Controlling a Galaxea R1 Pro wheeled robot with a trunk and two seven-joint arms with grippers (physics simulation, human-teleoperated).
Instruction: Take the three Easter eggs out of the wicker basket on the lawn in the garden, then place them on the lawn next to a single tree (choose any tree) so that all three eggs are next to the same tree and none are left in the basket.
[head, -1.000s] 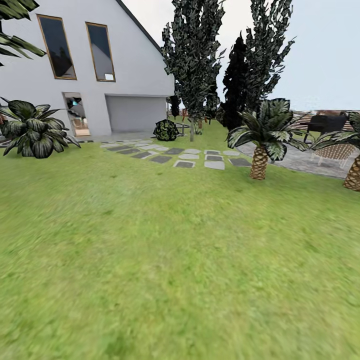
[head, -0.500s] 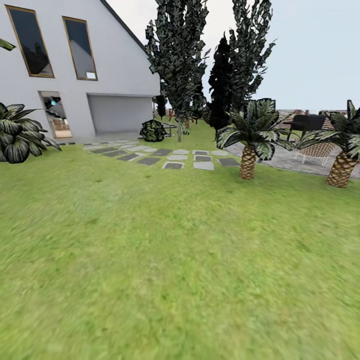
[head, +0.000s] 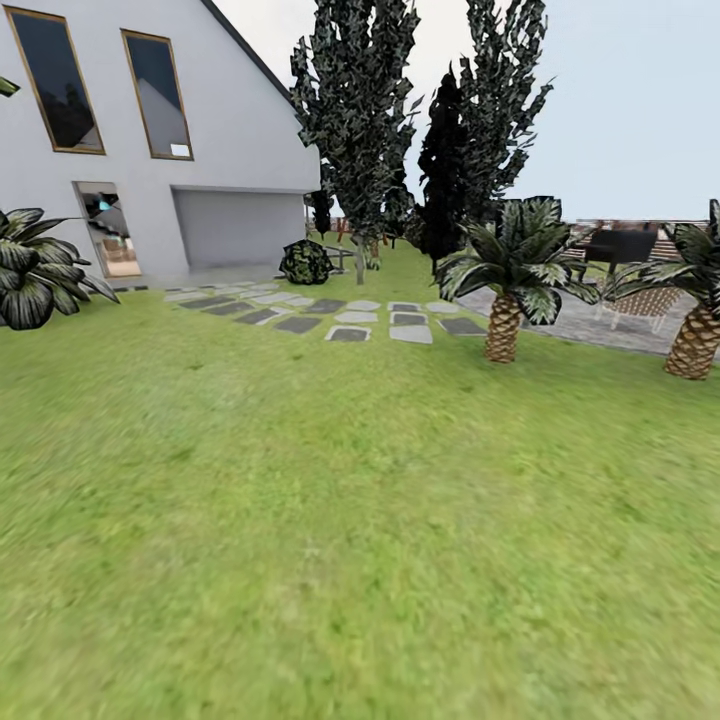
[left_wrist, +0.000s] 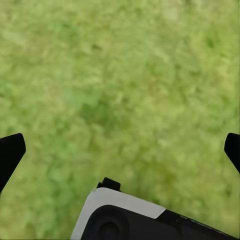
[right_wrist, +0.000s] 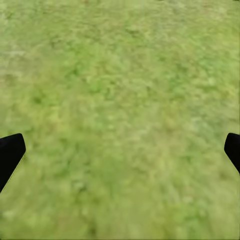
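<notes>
- Lawn (head: 330, 520): wide green grass, reaching the white house (head: 150, 130).
- Tree (head: 356, 110): pale trunk, beyond the stepping stones (head: 340, 318).
- Left hand (left_wrist: 120, 150): spread wide, empty, over grass.
- Right hand (right_wrist: 120, 150): spread wide, empty, over grass.
- Writing: none legible.

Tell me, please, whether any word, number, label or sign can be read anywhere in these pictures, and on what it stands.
None: no legible text on the white house, its windows, the stepping stones or the lawn. The wrist views show open fingertips over bare grass, unmarked.
</notes>
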